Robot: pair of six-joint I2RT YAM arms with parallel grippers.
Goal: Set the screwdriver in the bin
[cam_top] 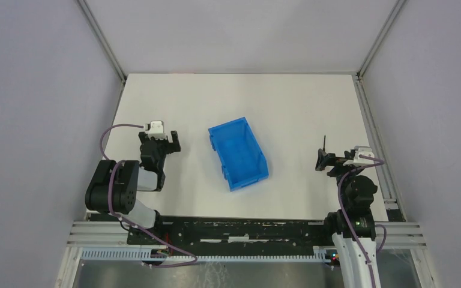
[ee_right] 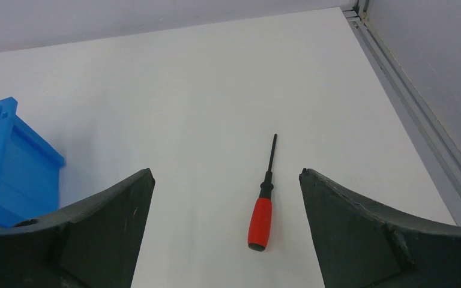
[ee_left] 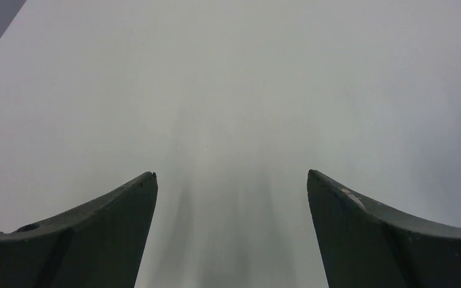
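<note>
The screwdriver [ee_right: 262, 215], with a red handle and thin black shaft, lies on the white table with its tip pointing away. In the right wrist view it sits between my right gripper's [ee_right: 225, 174] open fingers, closer to the right one and below them, untouched. In the top view only its shaft [cam_top: 324, 143] shows, past my right gripper [cam_top: 325, 161]. The blue bin [cam_top: 238, 153] stands mid-table, empty, and its corner shows in the right wrist view [ee_right: 12, 162]. My left gripper [cam_top: 163, 146] is open and empty left of the bin, over bare table [ee_left: 231, 174].
The table's right edge has a metal rail [cam_top: 373, 138] near the right gripper, also seen in the right wrist view [ee_right: 417, 114]. Grey walls enclose the table on three sides.
</note>
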